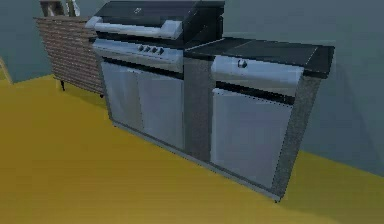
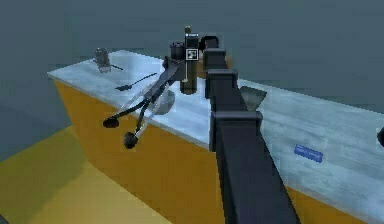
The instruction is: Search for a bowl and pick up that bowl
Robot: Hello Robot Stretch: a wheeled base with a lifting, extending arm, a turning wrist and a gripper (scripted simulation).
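At counter (image 2: 322, 118) edge, arm (image 2: 240, 150) reaches out; gripper (image 2: 120, 131) finger state and load: cannot tell. Forward view: grill (image 1: 150, 45), wooden cabinet (image 1: 75, 50) at its left.

On the grill (image 1: 140, 50) the doors (image 1: 140, 100) are looking like brushed metal, smooth with a dull sheen, and its lid (image 1: 145, 15) is coming across darker and glossier. Left of the grill the cabinet (image 1: 75, 50) is showing slatted brown wood, and the floor (image 1: 60, 165) under it is reading flat matt yellow. Arm side view: the countertop (image 2: 320, 125) is looking like pale mottled stone, the arm (image 2: 245, 150) is looking matt black
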